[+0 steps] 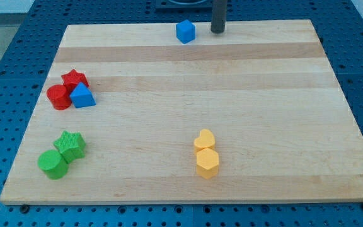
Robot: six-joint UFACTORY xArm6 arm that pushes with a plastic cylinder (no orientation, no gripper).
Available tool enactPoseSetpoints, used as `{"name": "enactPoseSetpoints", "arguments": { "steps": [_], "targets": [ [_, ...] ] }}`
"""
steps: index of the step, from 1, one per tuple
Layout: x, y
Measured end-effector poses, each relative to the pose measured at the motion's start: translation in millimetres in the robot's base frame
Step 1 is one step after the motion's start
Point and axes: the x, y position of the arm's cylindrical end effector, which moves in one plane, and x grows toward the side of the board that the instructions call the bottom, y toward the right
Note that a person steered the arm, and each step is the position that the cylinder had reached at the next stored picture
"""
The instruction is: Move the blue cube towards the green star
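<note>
The blue cube (185, 31) sits near the top edge of the wooden board, a little left of centre. The green star (70, 144) lies at the view's lower left, touching a green cylinder (53, 164). My tip (217, 30) is at the view's top, just right of the blue cube, with a small gap between them. The rod rises out of the view's top.
A red star (74, 79), a red cylinder (58, 97) and a blue triangular block (82, 96) cluster at the view's left. A yellow heart (204, 139) and a yellow hexagon (207, 162) sit at lower centre. The board (276, 126) rests on a blue pegboard table.
</note>
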Motion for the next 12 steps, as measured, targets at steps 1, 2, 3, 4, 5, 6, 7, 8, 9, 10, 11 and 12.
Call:
{"name": "enactPoseSetpoints", "arguments": {
  "steps": [1,2,3,4,5,6,7,8,9,10,11,12],
  "targets": [
    [-3.2,-17.0],
    [-3.0,-45.6],
    [-2.1,-65.6],
    [11.1,-68.4],
    [30.8,-71.3],
    [50.8,-79.8],
    [73.5,-89.1],
    [97.8,-98.9],
    [124.3,-105.8],
    [150.1,-111.9],
    [173.2,-122.1],
    [194.6,-135.9]
  ]
}}
